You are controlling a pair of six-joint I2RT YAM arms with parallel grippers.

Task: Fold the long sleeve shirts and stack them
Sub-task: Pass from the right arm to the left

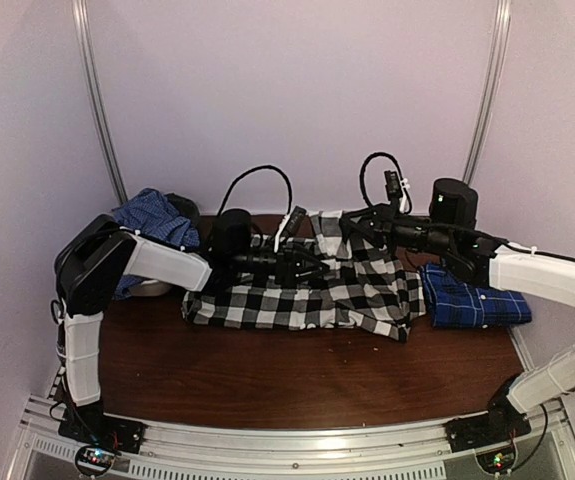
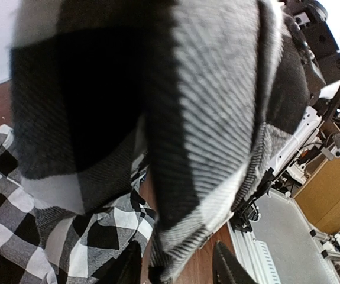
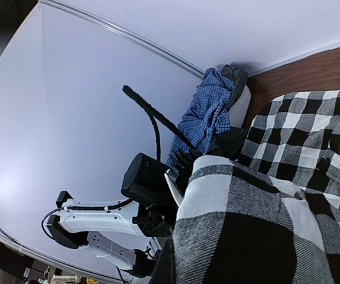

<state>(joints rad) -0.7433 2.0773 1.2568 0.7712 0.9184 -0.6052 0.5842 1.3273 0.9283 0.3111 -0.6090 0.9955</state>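
Note:
The black-and-white check shirt [image 1: 307, 295] lies spread across the middle of the table, with one part pulled up near its back edge. My right gripper [image 1: 355, 226] is at that raised part and seems shut on it. In the right wrist view the cloth [image 3: 264, 225] covers the jaws and only one dark finger [image 3: 177, 263] shows. My left gripper [image 1: 312, 266] is beside it. In the left wrist view its fingers [image 2: 126, 266] stand apart and the shirt's edge [image 2: 181, 177] hangs between them. The royal blue shirt [image 1: 472, 300] lies folded at the right.
A crumpled blue checked cloth [image 1: 152, 215] and a dark cloth [image 1: 182, 205] sit on a white rounded object [image 1: 152, 288] at the back left; they also show in the right wrist view [image 3: 208, 112]. Bare brown table [image 1: 297, 375] lies in front. Walls enclose the back and sides.

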